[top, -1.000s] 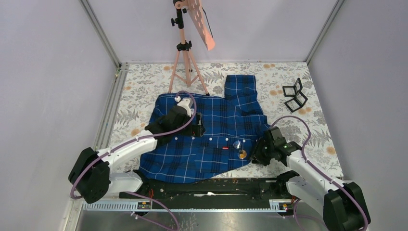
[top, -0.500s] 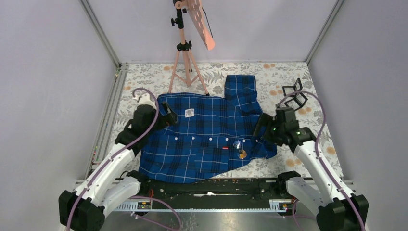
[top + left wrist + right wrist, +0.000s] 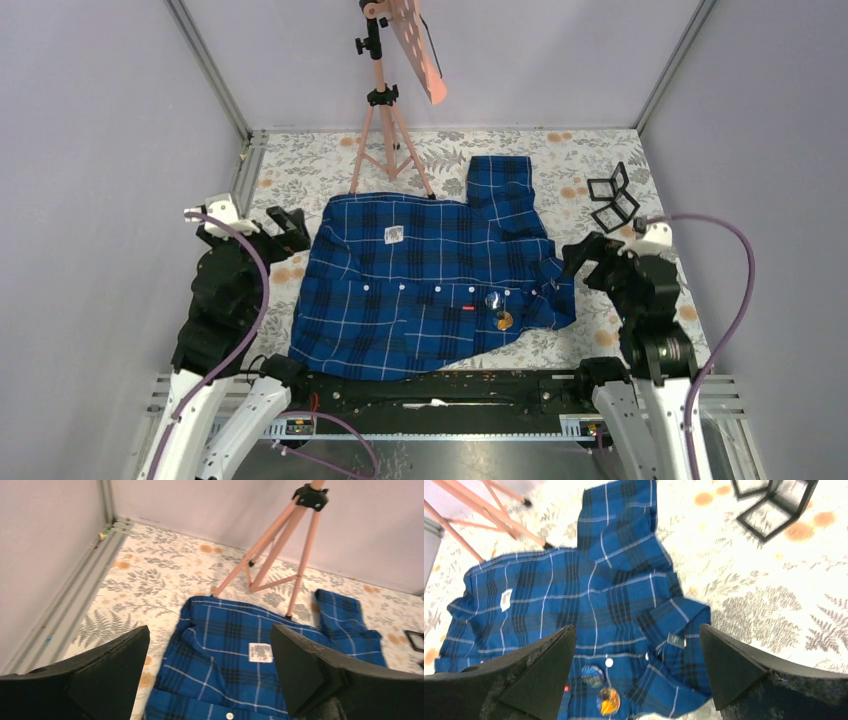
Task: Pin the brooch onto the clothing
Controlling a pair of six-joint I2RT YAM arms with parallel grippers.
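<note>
- The plaid shirt point(image 3: 430, 290) is lying spread out, front up, in the middle of the floral-patterned surface point(image 3: 300, 170), between the two arms.
- One sleeve point(image 3: 500, 185) is pointing toward the far wall, and the white label point(image 3: 394, 235) is showing near the shirt's far-left part.
- A row of white buttons is running across the shirt, with a tiny red tag point(image 3: 467, 309) sitting just beside that row.
- An orange round brooch point(image 3: 504, 320) is resting on the shirt's near-right part, and a bluish round brooch point(image 3: 492, 299) is sitting just beside it on the far side; whether either is fastened into the cloth I cannot tell.
- The left claw point(image 3: 285, 228) is hovering just off the shirt's left edge with its fingers spread wide and is gripping nothing.
- In the left wrist view the two dark fingers point(image 3: 110, 665) are framing the label end of the shirt from above.
- The right claw point(image 3: 588, 262) is hanging by the shirt's right edge, also spread wide and carrying nothing.
- In the right wrist view both brooches are showing low between its fingers point(image 3: 734, 665), apart from either finger.
- A pink tripod point(image 3: 385, 120) is standing at the far side, two of its feet touching the shirt's far edge.
- Two black folding frames point(image 3: 612, 198) are lying at the far right, well apart from the shirt body.
</note>
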